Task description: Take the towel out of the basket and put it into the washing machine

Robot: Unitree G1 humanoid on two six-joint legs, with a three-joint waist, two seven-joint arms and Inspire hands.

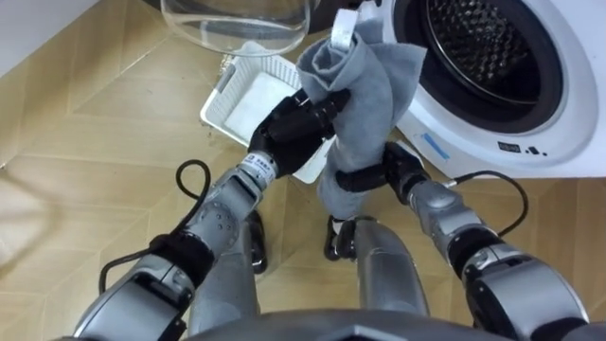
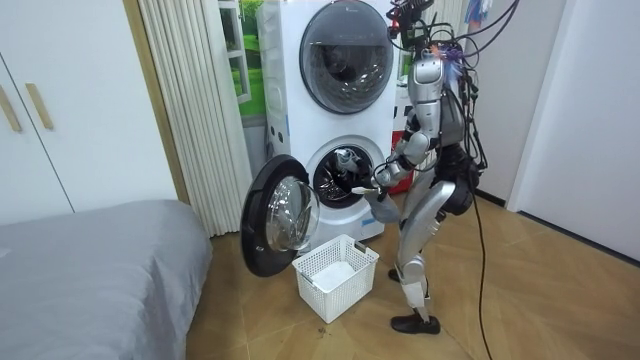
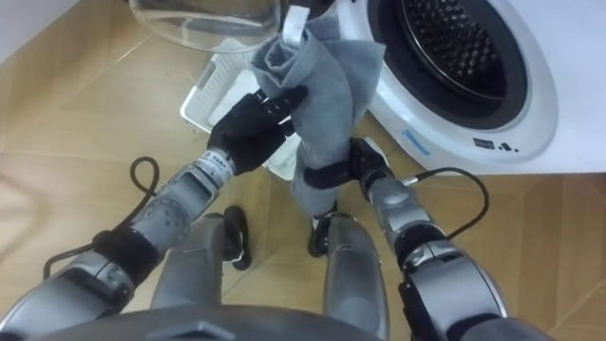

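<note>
While left hand grips the towel, right hand is closing round its bottom

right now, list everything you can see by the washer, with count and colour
towel: one, grey, held up before the open drum
washing machine: one, white, lower of a stack
door: one, dark rim with glass, swung open
upper machine: one, white, stacked on top, door shut
basket: one, white, on the floor by the open door
bed: one, grey cover, room view's left
curtain: one, pale, beside the machines
left hand: one, black, fingers curled round the towel's upper part
right hand: one, black, fingers still closing round its lower part
</note>
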